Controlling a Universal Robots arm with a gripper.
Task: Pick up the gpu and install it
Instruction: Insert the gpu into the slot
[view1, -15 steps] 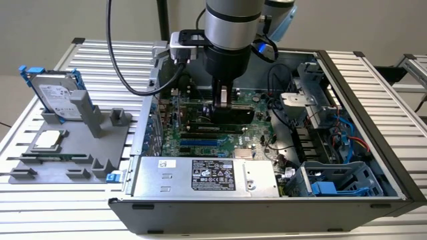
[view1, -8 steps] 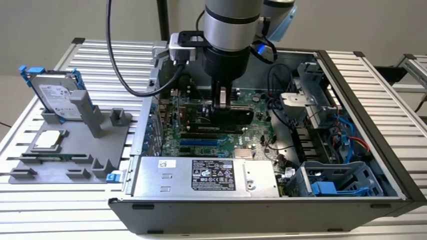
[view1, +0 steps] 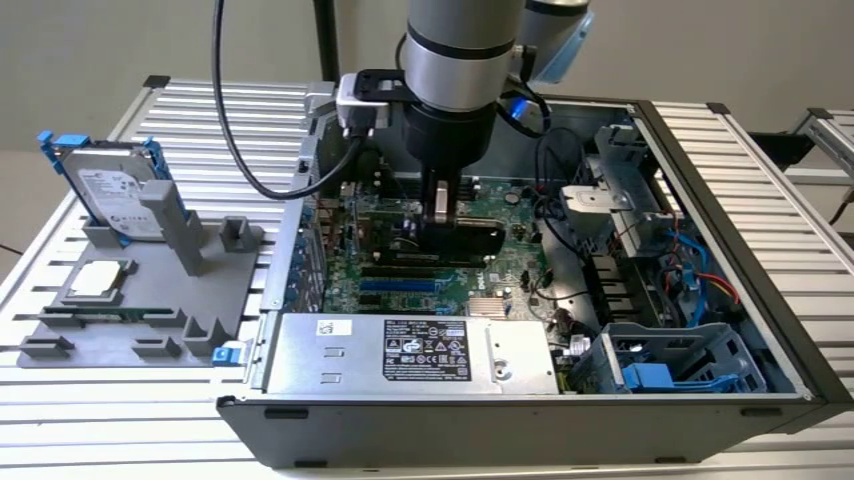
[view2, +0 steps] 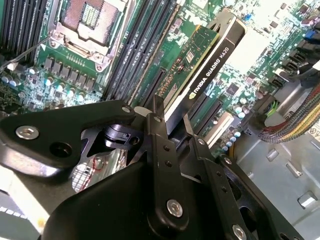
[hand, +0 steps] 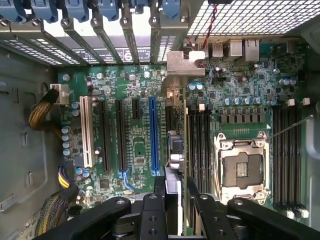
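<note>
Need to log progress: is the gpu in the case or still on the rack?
In the case: the tool grips the gpu on edge over the motherboard.

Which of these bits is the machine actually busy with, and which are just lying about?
Part of the job:
- gpu, gripped on edge above the motherboard
- hand, shut on the card
- open computer case

Lying about:
- hard drive, upright in the grey holder
- CPU chip, flat on that holder

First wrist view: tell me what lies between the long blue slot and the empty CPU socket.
The gpu, held edge-on in the gripper, then black memory slots nearer the CPU socket.
</note>
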